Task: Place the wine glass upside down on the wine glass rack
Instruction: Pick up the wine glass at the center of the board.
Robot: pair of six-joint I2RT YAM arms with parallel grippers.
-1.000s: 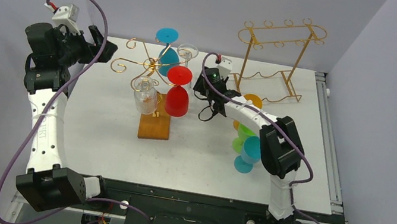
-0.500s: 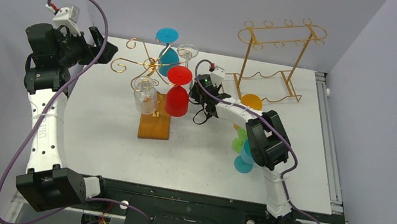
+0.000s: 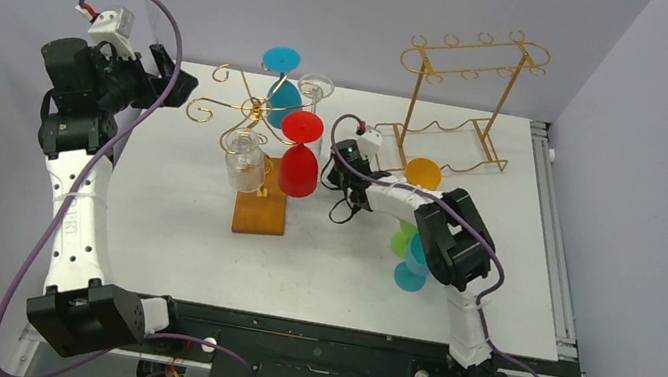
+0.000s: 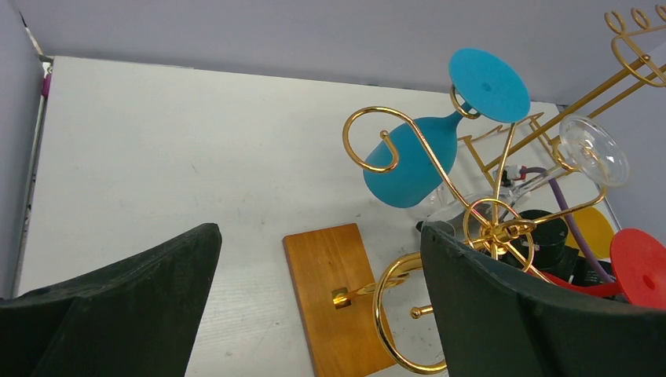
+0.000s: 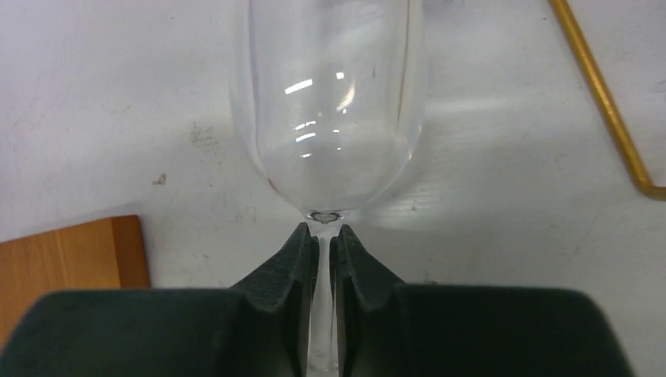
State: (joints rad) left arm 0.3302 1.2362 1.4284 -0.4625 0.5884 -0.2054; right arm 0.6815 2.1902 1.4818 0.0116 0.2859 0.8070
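A clear wine glass [image 5: 330, 118] lies against the white table in the right wrist view, its bowl pointing away from the camera. My right gripper [image 5: 323, 239] is shut on its thin stem just under the bowl; from above, this gripper [image 3: 332, 160] sits low, right of the red glass [image 3: 299, 158]. The wine glass rack [image 3: 255, 115], a gold wire tree on a wooden base [image 3: 261, 209], carries a teal glass [image 3: 282, 91], the red one and two clear glasses. My left gripper [image 3: 180, 83] hovers open, high at the rack's left, nothing between its fingers [image 4: 118, 306].
A taller gold frame rack [image 3: 467, 88] stands at the back right. An orange glass [image 3: 424, 172] stands in front of it. Green and light blue glasses [image 3: 410, 256] stand under my right forearm. The table's right edge has a metal rail [image 3: 557, 254].
My right gripper has dropped lower and slightly nearer beside the red glass, and its jaws have closed on the clear glass's stem. The left arm has stayed put.
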